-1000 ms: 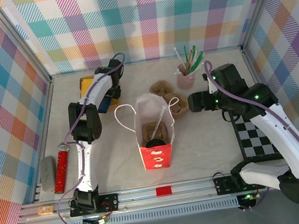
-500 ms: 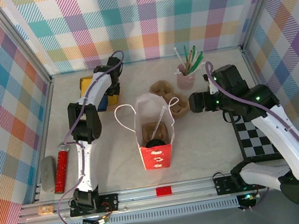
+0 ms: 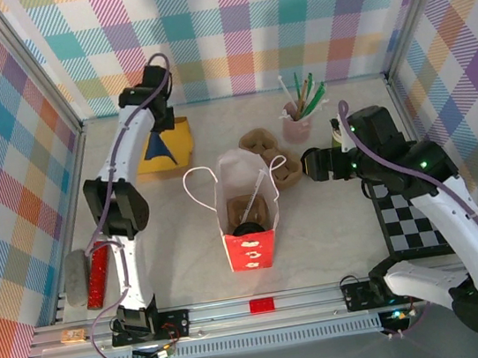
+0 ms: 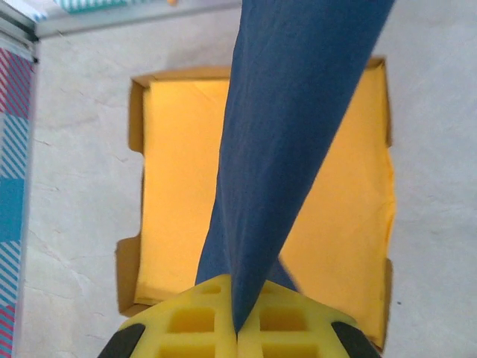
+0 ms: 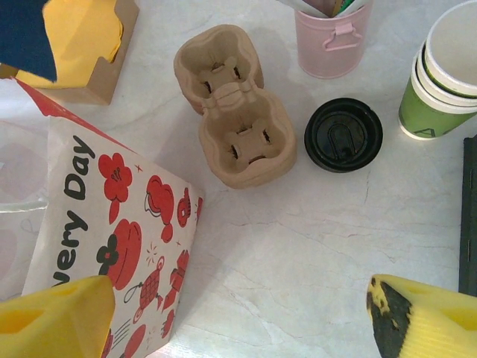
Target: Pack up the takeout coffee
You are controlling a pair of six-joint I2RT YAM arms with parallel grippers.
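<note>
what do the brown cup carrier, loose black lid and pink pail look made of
The cup carrier looks like moulded paper pulp: matte, fibrous tan, soft pressed edges. The black lid seems plastic: smooth, slight sheen, crisp moulded ridges. The pink pail may be painted metal, judging by its thin wall and handle lug, though plastic is possible.

The takeout coffee (image 3: 248,228) stands upright deep inside the open red bag (image 3: 251,250), only its round black lid visible from above, against brown cardboard
</note>
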